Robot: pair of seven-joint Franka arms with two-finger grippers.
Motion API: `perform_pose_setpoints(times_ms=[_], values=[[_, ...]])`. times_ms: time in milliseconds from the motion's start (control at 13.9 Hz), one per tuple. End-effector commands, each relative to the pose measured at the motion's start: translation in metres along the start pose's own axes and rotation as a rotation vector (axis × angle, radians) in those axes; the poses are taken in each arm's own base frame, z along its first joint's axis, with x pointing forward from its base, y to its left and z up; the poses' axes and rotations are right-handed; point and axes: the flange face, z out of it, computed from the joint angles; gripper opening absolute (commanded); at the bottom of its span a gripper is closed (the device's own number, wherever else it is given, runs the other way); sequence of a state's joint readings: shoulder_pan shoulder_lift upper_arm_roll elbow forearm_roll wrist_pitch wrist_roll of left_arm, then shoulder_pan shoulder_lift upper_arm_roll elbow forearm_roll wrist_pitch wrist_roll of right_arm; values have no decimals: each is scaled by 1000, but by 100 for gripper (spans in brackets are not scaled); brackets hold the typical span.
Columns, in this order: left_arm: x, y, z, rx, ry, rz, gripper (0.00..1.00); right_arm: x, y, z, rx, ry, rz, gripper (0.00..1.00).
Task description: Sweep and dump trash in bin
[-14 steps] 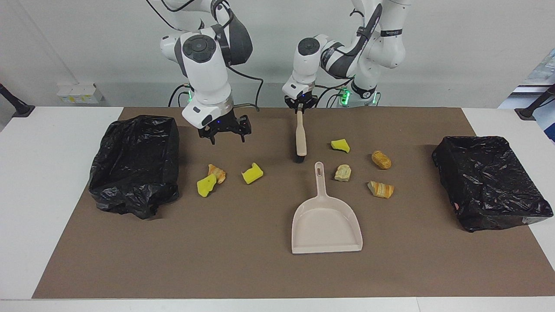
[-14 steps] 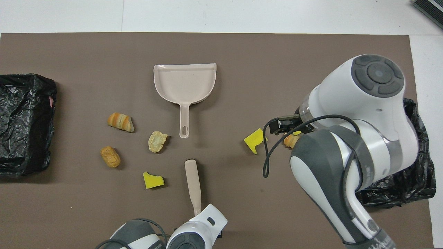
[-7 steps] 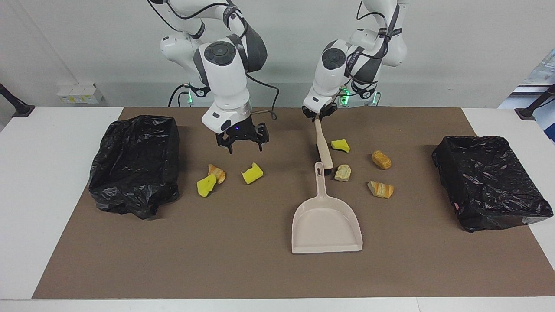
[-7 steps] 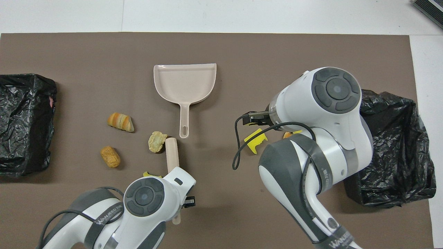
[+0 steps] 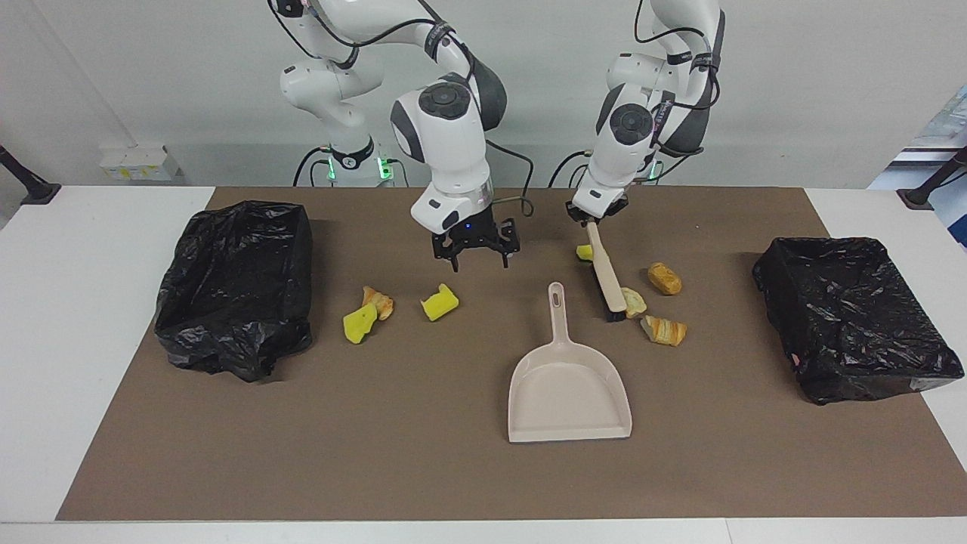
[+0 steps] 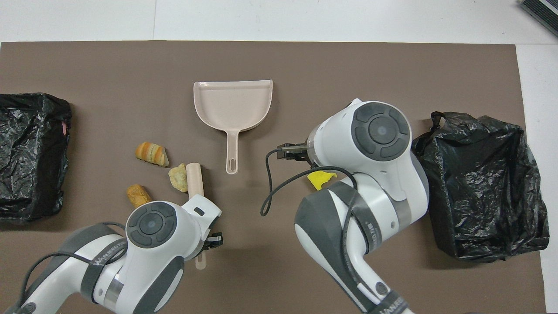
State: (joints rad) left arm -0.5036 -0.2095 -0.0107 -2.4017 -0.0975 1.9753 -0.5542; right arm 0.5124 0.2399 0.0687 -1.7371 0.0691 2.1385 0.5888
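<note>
Brush (image 5: 608, 281) swung against pale scrap (image 5: 634, 303) | left tool (image 5: 594, 219) grips brush | right tool (image 5: 476, 255) wide | dustpan (image 5: 568, 393) bare

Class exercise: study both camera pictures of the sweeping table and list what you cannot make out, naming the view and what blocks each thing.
- Overhead view: the yellow sponge by the brush is hidden under the left arm.
- Overhead view: two scraps near the bin bag are hidden under the right arm.
- Overhead view: the left gripper is mostly covered by its own wrist.
- Facing view: the brush's bristle contact with the mat is too small.
</note>
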Motion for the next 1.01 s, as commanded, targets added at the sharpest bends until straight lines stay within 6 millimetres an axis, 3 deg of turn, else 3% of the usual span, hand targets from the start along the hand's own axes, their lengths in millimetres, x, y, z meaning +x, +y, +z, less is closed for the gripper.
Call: perform_pose_setpoints(times_ms=[0, 72, 289, 505, 650, 938], values=[[-1, -21, -39, -6, 17, 28, 0, -1, -34, 21, 17, 19, 44, 100], [4, -26, -49, -11, 18, 39, 0, -9, -53, 31, 6, 31, 46, 100], [30, -50, -65, 46, 100, 144, 0, -17, -80, 53, -11, 77, 56, 100], [75, -108, -66, 21, 182, 229, 0, -29, -100, 79, -38, 141, 5, 100], [104, -157, -75, 19, 190, 259, 0, -24, -108, 86, -58, 175, -27, 91], [161, -211, -68, 20, 169, 375, 0, -17, -131, 108, -83, 204, -80, 77]])
